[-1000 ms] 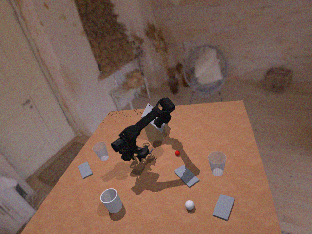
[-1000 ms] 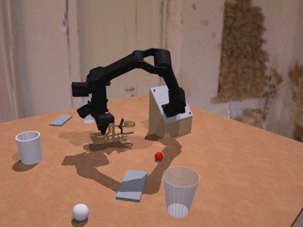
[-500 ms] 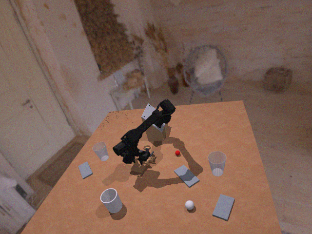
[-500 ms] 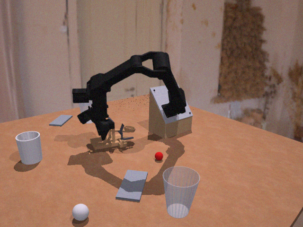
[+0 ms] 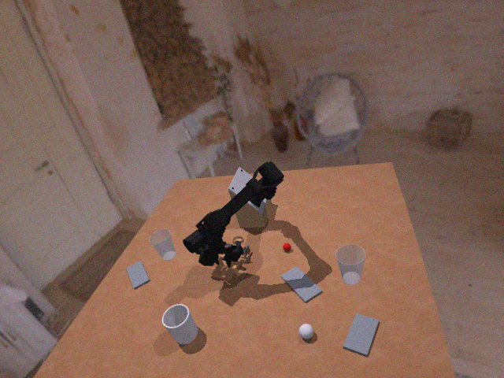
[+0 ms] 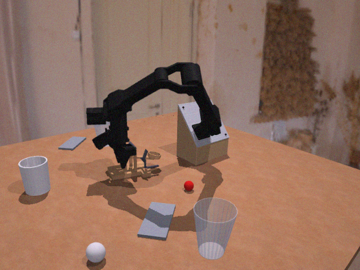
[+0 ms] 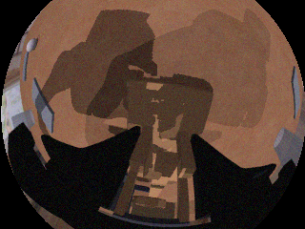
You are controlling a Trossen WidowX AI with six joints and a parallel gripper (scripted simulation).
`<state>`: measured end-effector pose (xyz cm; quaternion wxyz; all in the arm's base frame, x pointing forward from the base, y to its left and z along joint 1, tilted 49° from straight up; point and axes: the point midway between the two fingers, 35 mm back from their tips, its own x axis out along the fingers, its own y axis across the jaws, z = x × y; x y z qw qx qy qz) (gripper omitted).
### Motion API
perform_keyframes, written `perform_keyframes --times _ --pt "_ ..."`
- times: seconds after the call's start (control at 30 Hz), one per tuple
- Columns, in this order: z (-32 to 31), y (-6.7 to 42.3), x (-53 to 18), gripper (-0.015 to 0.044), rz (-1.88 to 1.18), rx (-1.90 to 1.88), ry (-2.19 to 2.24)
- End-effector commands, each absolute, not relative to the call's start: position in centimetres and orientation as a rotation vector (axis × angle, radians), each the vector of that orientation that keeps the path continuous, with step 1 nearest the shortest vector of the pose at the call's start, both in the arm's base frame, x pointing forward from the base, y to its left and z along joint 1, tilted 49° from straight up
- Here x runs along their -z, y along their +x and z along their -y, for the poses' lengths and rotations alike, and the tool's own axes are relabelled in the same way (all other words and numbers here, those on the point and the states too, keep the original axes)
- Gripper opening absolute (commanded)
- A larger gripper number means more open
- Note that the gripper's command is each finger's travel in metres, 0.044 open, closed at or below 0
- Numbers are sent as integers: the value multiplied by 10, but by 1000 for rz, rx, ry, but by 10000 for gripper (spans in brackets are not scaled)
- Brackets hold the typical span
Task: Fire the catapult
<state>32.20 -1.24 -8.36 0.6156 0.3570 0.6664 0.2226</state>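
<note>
Claw (image 6: 123,165) is clamped about half-open on the catapult (image 6: 132,170), gripping its wooden frame from above; wrist view shows both fingers straddling the frame. Catapult sits mid-counter (image 6: 276,188), just in front of the arm's base block (image 6: 200,139). Its long axis runs roughly from the claw end toward the base block, with the ring-shaped cup (image 6: 153,155) at the block end, raised above the frame. Cup looks empty.

Red ball (image 6: 188,185) lies on the counter, near the catapult but apart from it, between it and the clear cup (image 6: 214,226). White ball (image 6: 95,251) sits well apart at the near edge.

White mug (image 6: 34,175) stands upright on the far side from the red ball, nothing seen inside. Clear cup upright, empty. A second clear cup (image 5: 162,242) stands behind the arm, mostly hidden in the exterior view.

Three grey flat slabs lie around: one (image 6: 157,220) between catapult and clear cup, one (image 6: 72,143) behind the arm, one (image 5: 361,333) near the white ball.
</note>
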Motion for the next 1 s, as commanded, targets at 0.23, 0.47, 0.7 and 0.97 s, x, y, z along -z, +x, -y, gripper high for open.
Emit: perform_keyframes --times 0.23,0.47,0.7,0.97 --pt "13 322 83 341 -1532 -513 821" --pt "81 321 25 440 -1536 -507 818" --pt "78 322 30 440 -1533 -503 827" --pt "69 320 36 440 -1528 -505 828"
